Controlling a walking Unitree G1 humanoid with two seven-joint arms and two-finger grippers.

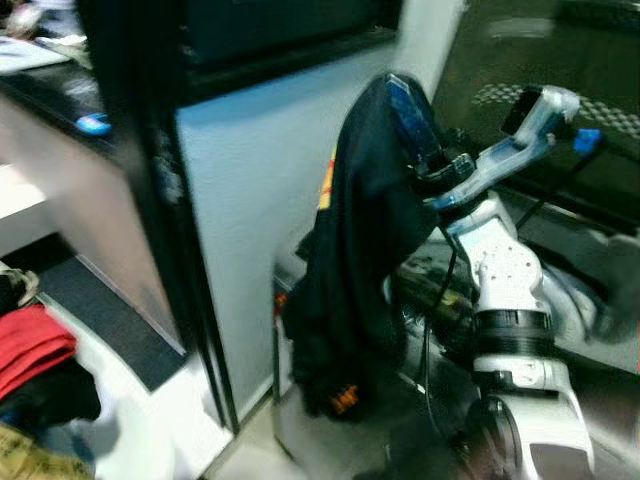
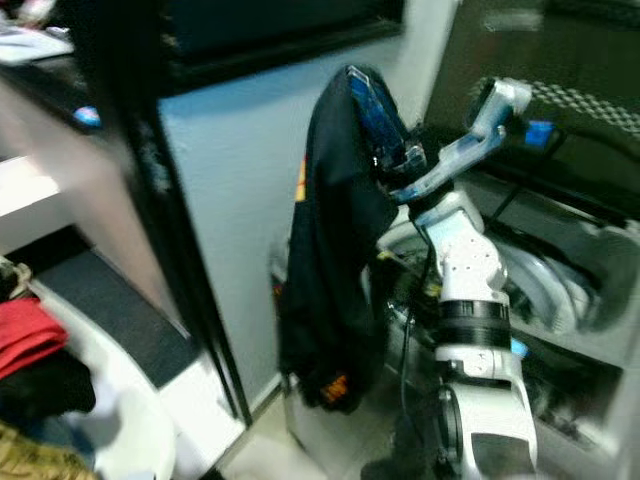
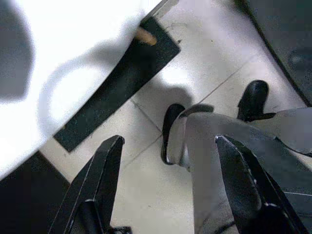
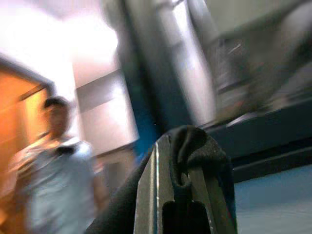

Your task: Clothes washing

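Up high, the right gripper (image 1: 428, 160) has its two black fingers (image 4: 190, 195) pressed together on a fold of a dark garment (image 1: 350, 260), the cloth bunched over the fingertips and hanging long and loose below, its hem near a metal edge by the floor. Behind the garment stands a pale wall panel (image 1: 250, 200) with a black vertical frame (image 1: 160, 200) at its left edge; the cloth hangs just in front of the panel, apart from the frame. To the right lies dark, cluttered machinery, blurred. The left gripper (image 3: 168, 185) hangs low with fingers (image 3: 105, 165) spread wide over a tiled floor (image 3: 209, 53), beside a black mat (image 3: 117, 83). At lower left, a white table (image 1: 150, 400) holds red cloth (image 1: 35, 350) and other clothes. A person (image 4: 53, 165) shows blurred in the right wrist view.
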